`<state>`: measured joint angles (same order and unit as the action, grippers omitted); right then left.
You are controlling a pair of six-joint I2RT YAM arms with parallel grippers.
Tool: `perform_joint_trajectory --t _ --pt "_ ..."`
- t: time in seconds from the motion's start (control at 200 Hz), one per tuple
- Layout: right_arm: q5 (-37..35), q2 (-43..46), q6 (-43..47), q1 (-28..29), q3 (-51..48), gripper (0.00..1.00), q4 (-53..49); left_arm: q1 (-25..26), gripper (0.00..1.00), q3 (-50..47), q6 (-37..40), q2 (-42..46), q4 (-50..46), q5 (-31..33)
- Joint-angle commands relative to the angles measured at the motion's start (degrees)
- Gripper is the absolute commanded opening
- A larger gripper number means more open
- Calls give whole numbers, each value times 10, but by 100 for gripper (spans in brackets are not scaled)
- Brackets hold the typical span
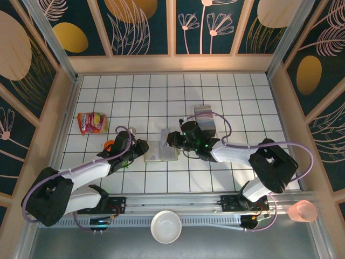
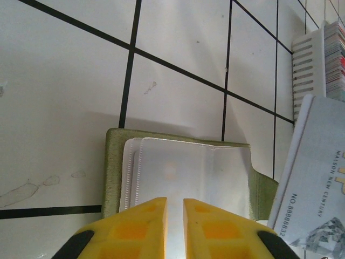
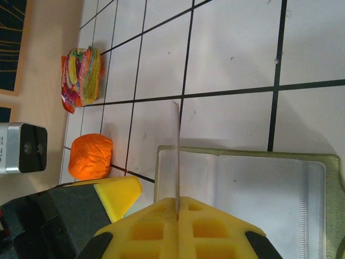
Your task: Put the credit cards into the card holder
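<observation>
White tiled table (image 1: 237, 91) with black grid lines, walled by dark floral panels. The holder (image 1: 160, 152) lies open and flat near the middle of the table, with its long axis running left to right between the two arms and its clear inner sleeves facing up. The left fingers (image 1: 141, 148) sit at its left end and the right fingers (image 1: 173, 139) over its right end. In the left wrist view the left fingers (image 2: 186, 218) stand narrow, with a slim gap between them, at the near edge of the holder (image 2: 186, 167). Whether they pinch that edge cannot be told. In the right wrist view the right fingers (image 3: 178, 216) are closed on one card (image 3: 177, 156). The card is seen edge-on as a thin line pointing straight out from the fingertips, standing on edge over one end of the holder (image 3: 253, 183). The left wrist view shows the card's (image 2: 312, 178) printed face, tilted, just beside the holder's far end. The remaining cards (image 1: 205, 112) stand in a row in a tray (image 2: 307, 65) beyond the holder. A packet (image 1: 91, 122) and an orange ball (image 1: 109, 144) lie to the left, well apart from the holder.
</observation>
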<state>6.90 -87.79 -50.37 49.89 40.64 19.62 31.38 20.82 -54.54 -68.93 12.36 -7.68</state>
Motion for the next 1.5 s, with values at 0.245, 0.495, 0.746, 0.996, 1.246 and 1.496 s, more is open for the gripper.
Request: perform_joint_trajectory --t 0.245,0.495,0.746,0.996,1.246,1.496 --pt "-34 -36 -8 21 3 0 -14 -4 7 -5 5 -11 -10 10" --pt "-26 -54 -18 28 3 0 -5 -4 2 -10 8 -33 -2 5" --pt "-13 -71 -32 36 5 0 13 -4 0 -21 12 -43 1 14" --pt "-4 -72 -44 38 -2 0 35 -4 0 -26 18 -51 -1 20" --pt "11 -87 -51 38 1 0 48 -4 0 -27 20 -59 1 19" --pt "29 -98 -71 42 -8 0 62 -4 0 -28 23 -66 2 17"
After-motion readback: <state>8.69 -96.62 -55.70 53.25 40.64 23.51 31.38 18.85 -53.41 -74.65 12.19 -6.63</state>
